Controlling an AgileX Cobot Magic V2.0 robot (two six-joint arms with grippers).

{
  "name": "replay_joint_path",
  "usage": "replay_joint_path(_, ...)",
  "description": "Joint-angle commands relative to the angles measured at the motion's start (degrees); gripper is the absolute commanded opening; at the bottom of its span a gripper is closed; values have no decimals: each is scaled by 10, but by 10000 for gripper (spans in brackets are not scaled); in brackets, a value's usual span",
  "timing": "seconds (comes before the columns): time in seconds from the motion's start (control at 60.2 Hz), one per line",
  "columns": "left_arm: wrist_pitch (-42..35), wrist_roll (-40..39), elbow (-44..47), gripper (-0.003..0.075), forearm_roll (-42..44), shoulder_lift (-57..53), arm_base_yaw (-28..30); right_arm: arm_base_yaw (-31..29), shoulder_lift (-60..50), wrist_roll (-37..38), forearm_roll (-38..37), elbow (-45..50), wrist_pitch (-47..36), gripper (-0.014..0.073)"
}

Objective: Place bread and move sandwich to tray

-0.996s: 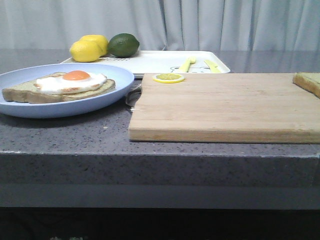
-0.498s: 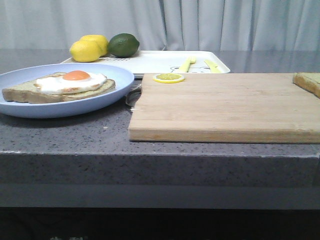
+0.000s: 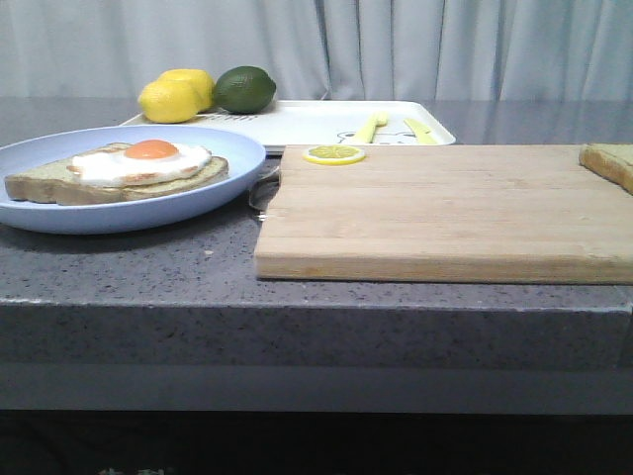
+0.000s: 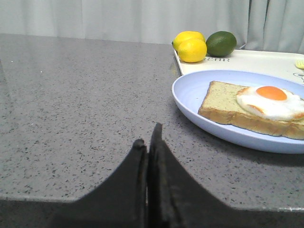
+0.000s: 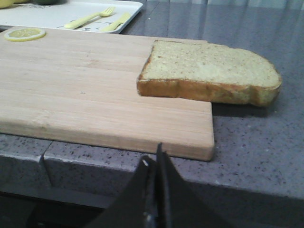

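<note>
Both my grippers closed, empty; nothing moved since before.
Sandwich [image 3: 129, 168] on plate [image 3: 232, 148]; tray [image 3: 307, 121] holds lemons [image 3: 176, 96], lime [image 3: 244, 88], cutlery [image 3: 372, 127]; bread [image 5: 209, 71] overhangs board [image 3: 445, 208] edge. Left gripper [image 4: 148, 142], right gripper [image 5: 154, 159].

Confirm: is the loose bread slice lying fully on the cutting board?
No. In the right wrist view the bread overhangs the cutting board edge, part of it out over the countertop.

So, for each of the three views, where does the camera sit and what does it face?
Front view: low at the counter edge, facing cutting board and tray; no robot parts.
Left wrist view: behind the shut left end effector, facing the sandwich.
Right wrist view: behind the shut right end effector, facing the bread.
All three show the tray.
</note>
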Motion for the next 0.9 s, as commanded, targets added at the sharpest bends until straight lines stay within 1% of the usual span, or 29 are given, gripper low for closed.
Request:
replay_joint_path(0.0,-48,-4,6,-19,-6,-13,1,-2,-10,1,-1,-2,-42,-83)
replay_joint_path(0.149,-48,-4,6,-19,-6,-13,1,-2,-10,1,-1,-2,-58,-83)
replay_joint_path(0.382,-61,-4,6,-19,-6,-13,1,-2,-10,1,10,-2,-146,-83)
replay_joint_path(0.598,-86,-4,6,-19,-6,-13,1,-2,-10,1,10,-2,-151,-83)
replay_joint_path(0.664,-119,-4,6,-19,-6,-13,1,-2,-10,1,10,-2,-151,-83)
replay_joint_path(0.747,-180,-4,6,-19,-6,-13,1,-2,-10,1,10,-2,-155,-83)
replay_joint_path(0.88,-262,-4,6,-19,-6,-13,1,-2,-10,1,10,-3,-193,-83)
